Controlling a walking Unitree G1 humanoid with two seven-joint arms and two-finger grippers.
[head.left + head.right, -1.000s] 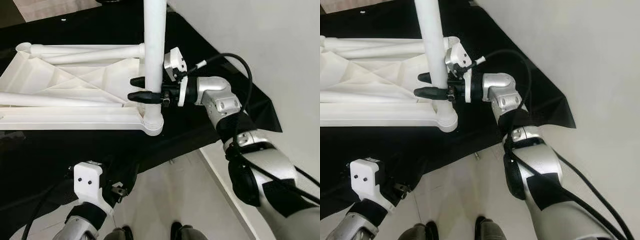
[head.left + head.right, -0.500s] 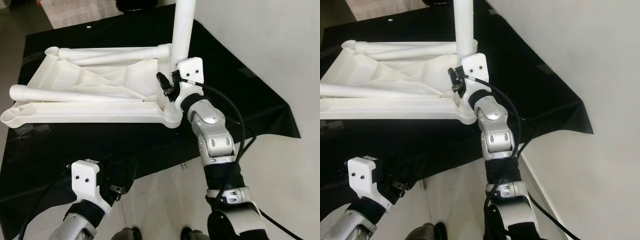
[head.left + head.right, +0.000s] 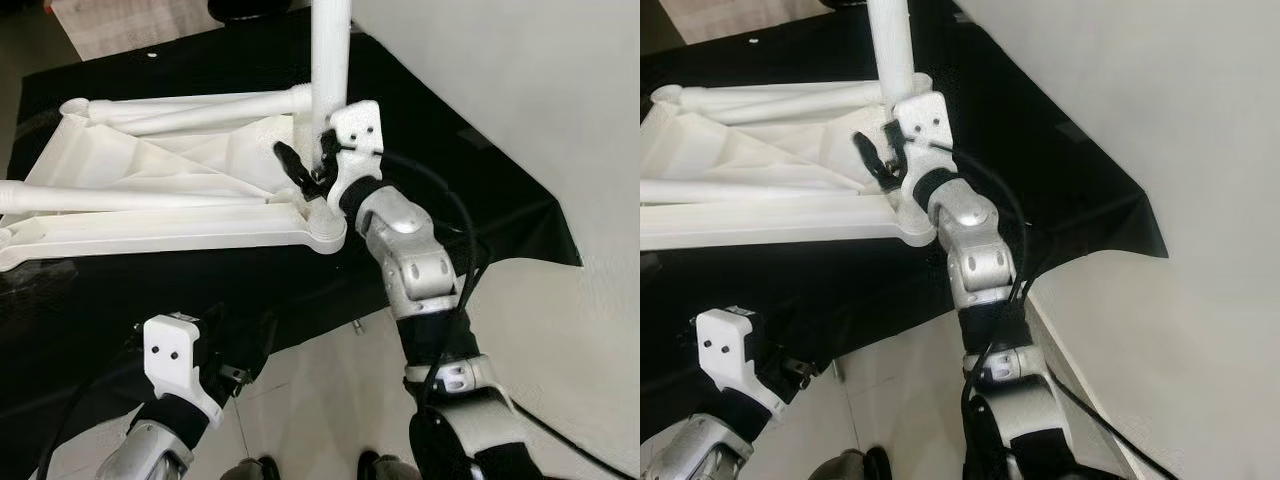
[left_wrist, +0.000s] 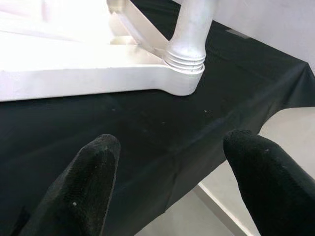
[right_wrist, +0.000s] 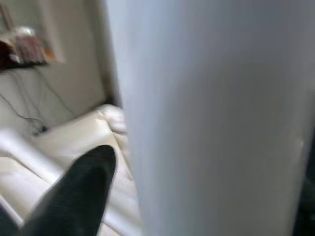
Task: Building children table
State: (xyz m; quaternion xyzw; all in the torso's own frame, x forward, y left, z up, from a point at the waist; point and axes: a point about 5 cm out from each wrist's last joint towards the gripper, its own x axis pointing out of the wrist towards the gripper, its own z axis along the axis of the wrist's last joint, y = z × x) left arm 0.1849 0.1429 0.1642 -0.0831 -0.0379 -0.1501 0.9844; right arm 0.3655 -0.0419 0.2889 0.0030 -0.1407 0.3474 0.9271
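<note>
A white plastic children's table lies upside down on a black cloth. One white leg stands upright in its near right corner socket. My right gripper is open around this leg well above the socket, and one black finger shows to the left of it. In the right wrist view the leg fills the space beside a finger. My left gripper hangs open low at the cloth's front edge, holding nothing.
Two more white legs lie across the table's underside. The cloth drops to a pale tiled floor in front of me. A white wall runs along the right.
My right wrist has swung around the upright leg from its right side toward the front, its fingers open around it. The camera has shifted. The left arm stays put.
</note>
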